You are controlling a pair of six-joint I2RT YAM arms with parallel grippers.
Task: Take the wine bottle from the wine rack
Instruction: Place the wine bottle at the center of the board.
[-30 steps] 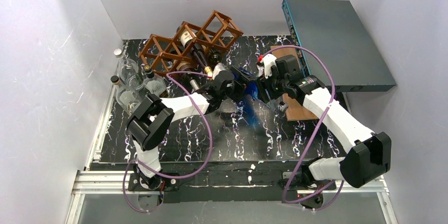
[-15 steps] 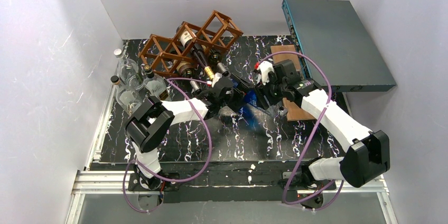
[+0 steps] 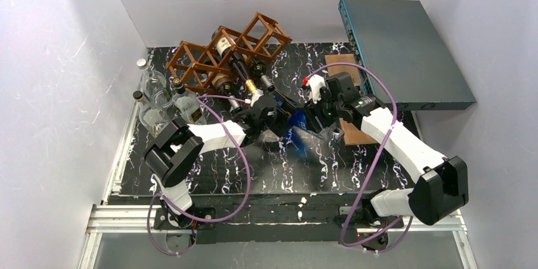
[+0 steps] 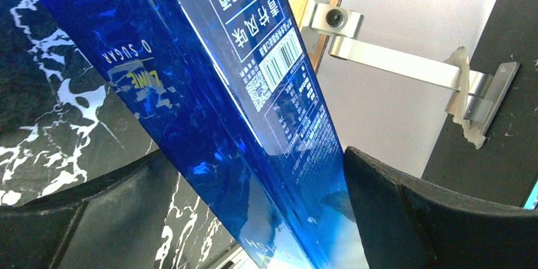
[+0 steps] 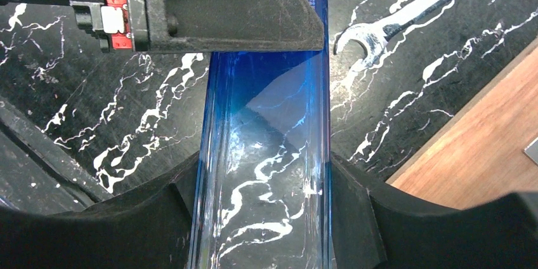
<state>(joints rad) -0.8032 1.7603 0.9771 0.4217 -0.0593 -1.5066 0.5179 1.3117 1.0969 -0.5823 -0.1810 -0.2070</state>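
Blue translucent square-sided bottle (image 3: 298,131) is off the reddish-brown wooden lattice wine rack (image 3: 209,59), above the black marbled table (image 3: 285,167), the right gripper (image 5: 263,180) clamping it in its jaws, while the left gripper (image 4: 254,155), just drawn back slightly, flanks it, jaws gripping or loosed unclear, suggesting a handover.

A wine bottle (image 5: 266,174) of clear, deep-blue glass with flat, square-cut sides. Yellow print on it reads "LIME" and white print "0 SUGAR", beside a barcode and Chinese characters. It is off the wine rack (image 3: 204,59). It runs lengthwise between the right gripper's fingers (image 5: 152,218), which press against two opposite faces. Further along it passes between the left gripper's fingers (image 4: 412,218), spread wide on either side; whether they touch the glass cannot be told. The rack is a reddish-brown wooden lattice of diamond-shaped open cells. It stands tipped just beyond the left fingers and further from the right ones. Dark bottles (image 3: 238,66) sit in its cells, necks pointing toward the fingers.
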